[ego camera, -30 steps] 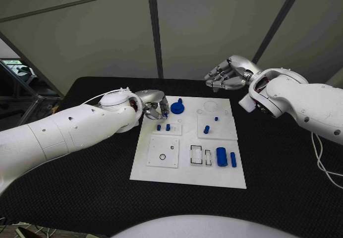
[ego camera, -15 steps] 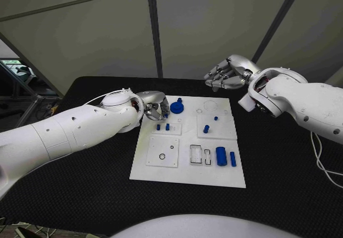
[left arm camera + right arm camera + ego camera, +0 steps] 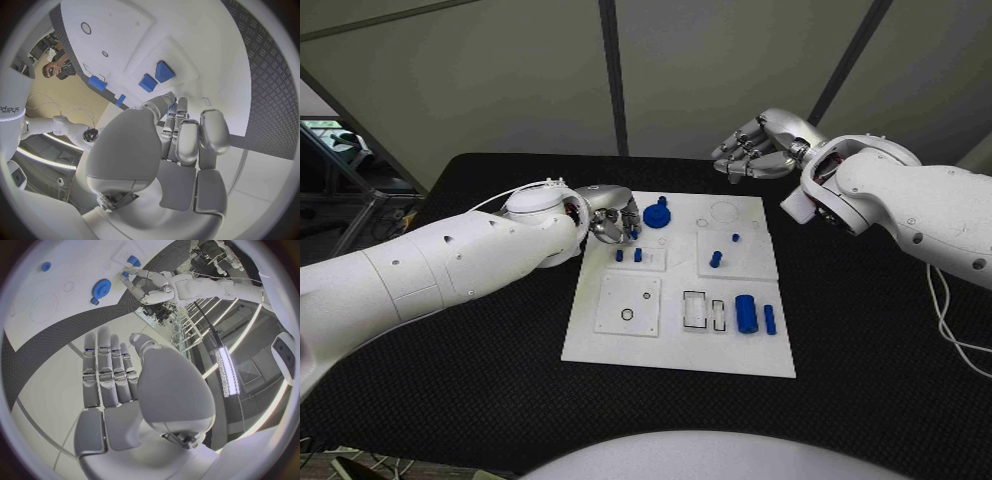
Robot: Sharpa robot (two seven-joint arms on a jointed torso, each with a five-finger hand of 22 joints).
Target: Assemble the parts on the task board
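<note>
Left robot hand sits at the board's far-left corner — fingers curled, holding a small blue peg as far as I can tell. Two short blue pegs stand upright just below it. Right robot hand hovers beyond the far edge, holding nothing — left is nearer.

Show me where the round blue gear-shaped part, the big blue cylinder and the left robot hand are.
Round blue gear-shaped part (image 3: 658,217): head view, its disc top.
Big blue cylinder (image 3: 747,314): head view, mid-body.
Left robot hand (image 3: 610,218): head view, its silver back.

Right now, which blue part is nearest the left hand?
The small blue peg, at the board's far left corner in the left hand's fingertips; the round gear-like part sits just beyond and to the right of the hand.
</note>
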